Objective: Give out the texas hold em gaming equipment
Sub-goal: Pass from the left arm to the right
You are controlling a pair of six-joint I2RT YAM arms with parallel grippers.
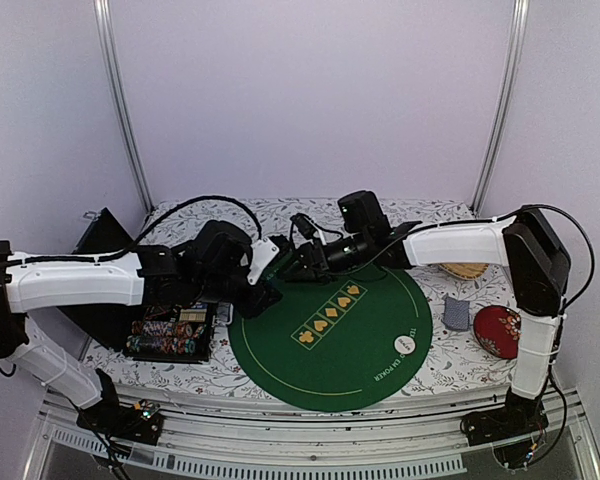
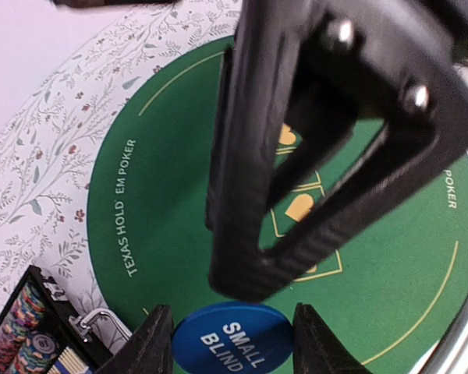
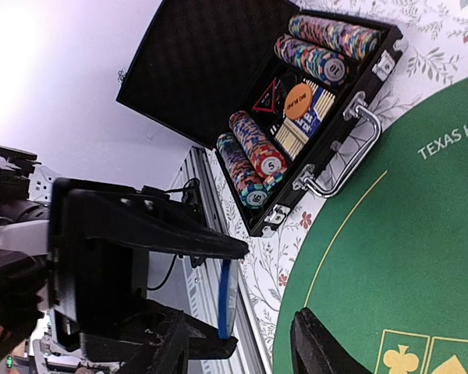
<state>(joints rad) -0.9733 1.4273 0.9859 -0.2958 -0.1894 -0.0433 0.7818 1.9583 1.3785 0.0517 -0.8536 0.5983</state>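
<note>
Left claw (image 2: 232,344): closed on a blue disc (image 2: 231,348) lettered "SMALL BLIND". The disc is pinched flat between the two fingers and held above the far-left part of the green felt mat (image 1: 332,352).

Right claw (image 3: 242,347): reached in from the right to meet the left claw over the mat's far-left part. Its fingers are seen spread. In the right wrist view the blue disc appears edge-on beyond the gap. No contact between these fingers and the disc can be made out.

An open black case (image 3: 195,66) is noted on the tabletop (image 1: 450,370), just left of the mat. Rows of striped poker chips (image 3: 327,48) lie in it, with an orange disc (image 3: 297,101) on the middle compartment.

A white disc (image 1: 407,344) lies on the mat near its right rim.

A small stack of grey-blue playing cards (image 1: 458,313) lies on the cloth right of the mat. A red dish (image 1: 498,332) lies beside it, further right.
</note>
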